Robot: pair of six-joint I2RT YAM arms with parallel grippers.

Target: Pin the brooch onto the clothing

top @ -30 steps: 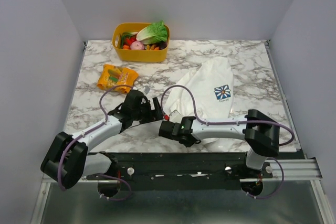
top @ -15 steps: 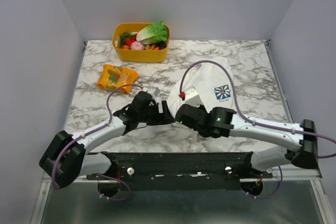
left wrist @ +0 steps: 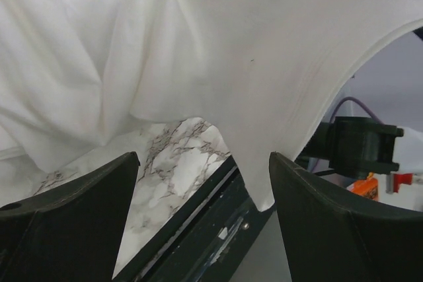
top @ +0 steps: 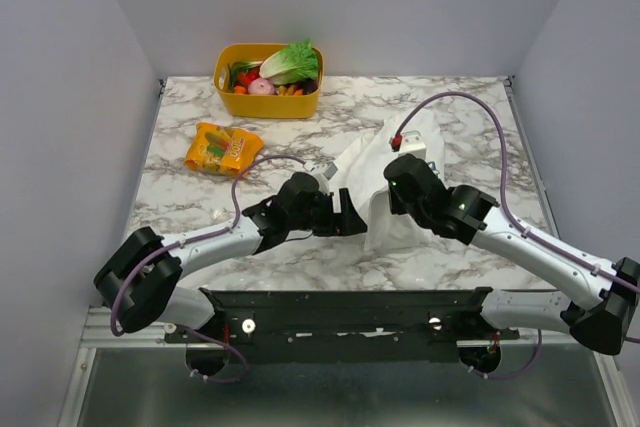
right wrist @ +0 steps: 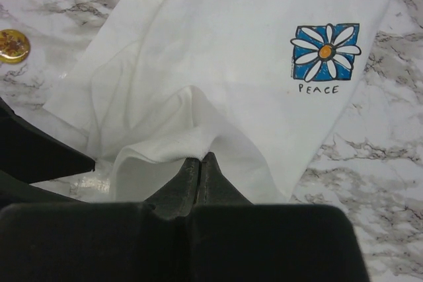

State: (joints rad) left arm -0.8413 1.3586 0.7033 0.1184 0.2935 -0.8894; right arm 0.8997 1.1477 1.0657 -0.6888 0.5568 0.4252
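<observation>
**Top view.** No writing can be read here. The lettering on the orange snack packet (top: 222, 149), well left of the T-shirt (top: 362, 162), is too small. The T-shirt is bunched mid-table (top: 480, 107) and partly lifted. The right gripper (top: 392, 190) is over the shirt's right half with its jaws closed, and its body hides the chest print. The left gripper (top: 345, 219) is at the shirt's near-left edge, jaws spread wide, nothing between them. A yellow basket (top: 265, 105) of vegetables stands far behind the shirt, to the left. The brooch cannot be made out from here.

**Left wrist view.** No text.
- Left gripper (left wrist: 203, 160): the fingers (left wrist: 73, 216) are wide apart and empty.
- The raised shirt (left wrist: 218, 51) hangs ahead of them, its hem curving up to the right. It seems to touch neither finger.
- A black rail (left wrist: 211, 246) runs below the shirt.
- Past the hem is part of the right arm (left wrist: 360, 146). A small orange thing beside it is too blurred to identify.

**Right wrist view.**
- Print (right wrist: 326, 51): a white daisy on a blue square, with "PEACE" hand-lettered beneath.
- Right gripper (right wrist: 198, 166): fingers pressed together, clamped on a raised fold of the shirt (right wrist: 218, 24), below-left of the print.
- Brooch (right wrist: 13, 45): a small gold disc lying flat on the marble near the shirt's left edge, not touching it. Its face pattern is too small to read.
- A dark shape (right wrist: 33, 153) is cut off at the frame edge by the shirt's lower-left corner. I cannot tell what it is.
</observation>
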